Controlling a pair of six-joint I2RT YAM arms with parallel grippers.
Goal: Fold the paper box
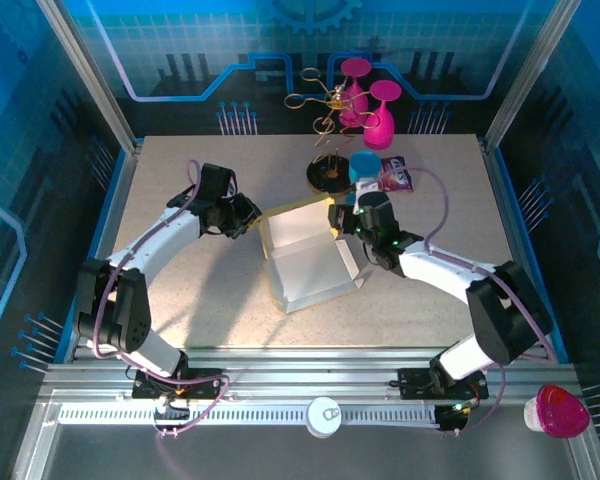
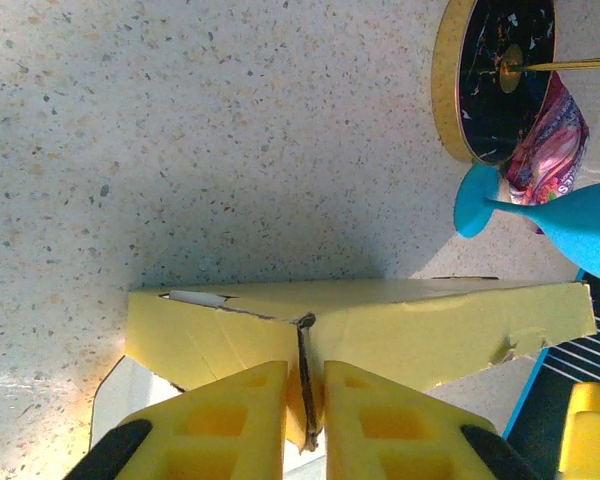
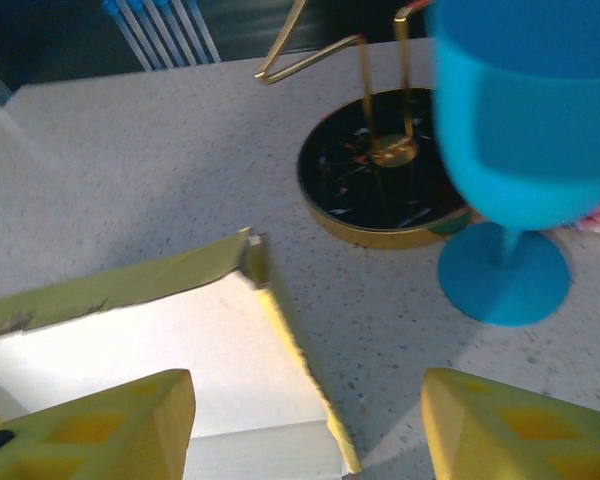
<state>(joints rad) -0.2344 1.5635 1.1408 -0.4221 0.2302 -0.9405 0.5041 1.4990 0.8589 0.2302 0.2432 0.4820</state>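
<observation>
The paper box [image 1: 305, 262] stands half formed mid-table, white inside, yellow outside, its walls raised. In the top view my left gripper [image 1: 248, 218] is at its far left corner. The left wrist view shows that gripper [image 2: 305, 372] shut on a thin upright flap edge of the yellow box [image 2: 430, 325]. My right gripper [image 1: 345, 222] hovers at the far right corner. In the right wrist view it [image 3: 308, 385] is open, its fingers straddling the box's right wall edge [image 3: 295, 365] without touching it; white inner panel [image 3: 160, 355] lies below.
A blue goblet [image 1: 363, 165] [image 3: 520, 140] and a black gold-rimmed stand base [image 1: 330, 174] [image 3: 380, 170] sit just beyond the right gripper. A purple packet [image 1: 397, 176], pink goblets [image 1: 375, 105] and a gold wire rack [image 1: 325, 100] stand farther back.
</observation>
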